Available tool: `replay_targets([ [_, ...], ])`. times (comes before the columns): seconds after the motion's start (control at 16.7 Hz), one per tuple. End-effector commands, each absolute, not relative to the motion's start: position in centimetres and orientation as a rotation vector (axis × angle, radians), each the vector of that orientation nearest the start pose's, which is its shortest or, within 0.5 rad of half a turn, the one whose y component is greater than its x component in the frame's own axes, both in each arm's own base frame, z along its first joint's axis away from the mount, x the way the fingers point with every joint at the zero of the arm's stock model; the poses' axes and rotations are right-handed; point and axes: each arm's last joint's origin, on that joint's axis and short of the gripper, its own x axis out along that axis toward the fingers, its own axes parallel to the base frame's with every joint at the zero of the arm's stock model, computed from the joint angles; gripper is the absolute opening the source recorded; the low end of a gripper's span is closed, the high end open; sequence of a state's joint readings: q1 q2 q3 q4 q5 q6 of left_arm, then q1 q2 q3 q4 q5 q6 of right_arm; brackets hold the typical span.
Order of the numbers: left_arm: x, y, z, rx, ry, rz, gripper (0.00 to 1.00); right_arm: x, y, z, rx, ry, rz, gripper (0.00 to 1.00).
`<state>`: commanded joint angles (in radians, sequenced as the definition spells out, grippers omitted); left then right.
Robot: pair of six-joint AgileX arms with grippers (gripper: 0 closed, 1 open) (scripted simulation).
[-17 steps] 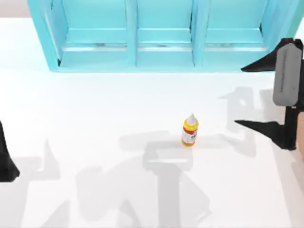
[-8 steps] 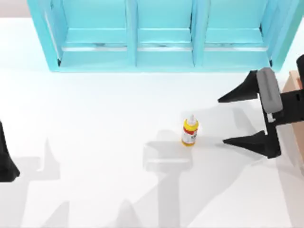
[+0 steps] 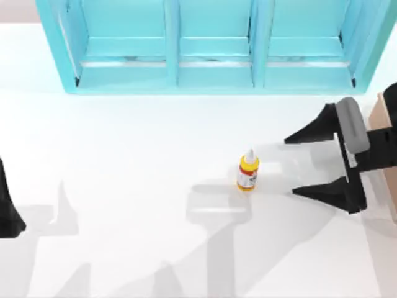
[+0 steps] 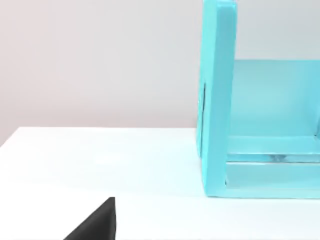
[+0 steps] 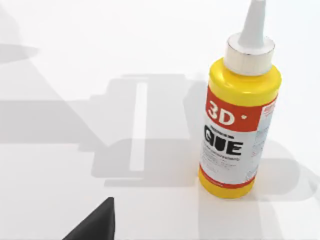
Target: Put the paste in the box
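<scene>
Yellow plastic paste bottle (image 3: 248, 173) stands upright mid-worktop; right gripper (image 3: 302, 162), jaws spread wide, sits beside it, lined up to grab.

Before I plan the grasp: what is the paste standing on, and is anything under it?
The paste stands upright on the bare white table, with the open right gripper just to its right. Its own base covers the spot beneath, so that cannot be checked.

White table (image 3: 124, 155), light-blue shelf unit (image 3: 211, 46) along its far edge, plain pale wall (image 4: 100, 60) behind
</scene>
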<state>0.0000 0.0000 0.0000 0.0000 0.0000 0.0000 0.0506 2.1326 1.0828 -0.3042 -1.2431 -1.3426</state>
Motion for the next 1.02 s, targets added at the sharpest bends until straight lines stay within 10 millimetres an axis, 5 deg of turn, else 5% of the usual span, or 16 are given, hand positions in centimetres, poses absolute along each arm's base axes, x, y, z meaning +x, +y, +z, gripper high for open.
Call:
replay_targets([
  [0.54,10.6,-0.1,16.0,0.0,0.0,0.0,1.0,36.0,7.6,7.4,-0.249,0.249,1.545,1.0],
  [1.02,10.6,-0.1,16.0,0.0,0.0,0.0,1.0,35.9,12.8,4.6,-0.248,0.251,1.546,1.0],
])
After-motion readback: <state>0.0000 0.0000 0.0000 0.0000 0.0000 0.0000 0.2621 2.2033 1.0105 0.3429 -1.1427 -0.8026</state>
